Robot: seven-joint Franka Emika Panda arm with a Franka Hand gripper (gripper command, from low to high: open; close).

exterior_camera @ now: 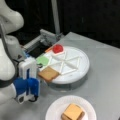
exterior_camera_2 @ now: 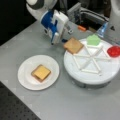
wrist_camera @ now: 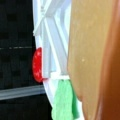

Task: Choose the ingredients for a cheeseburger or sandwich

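No readable text, labels or numbers anywhere.

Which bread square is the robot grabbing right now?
Find the round white tray with the star-shaped dividers. At its edge nearest the blue-and-white gripper sits a tan bread square, overhanging the rim. Its neighbours are green and red; the paper plate's stack is cheese-topped.

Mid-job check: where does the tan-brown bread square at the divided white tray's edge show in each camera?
Front view: tan-brown bread square at the round white divided tray's bottom-left rim, beside the gripper.
Front view: bread at the tray's top-left rim.
Wrist view: bread fills the right side.
Shared landmark: red round disc.
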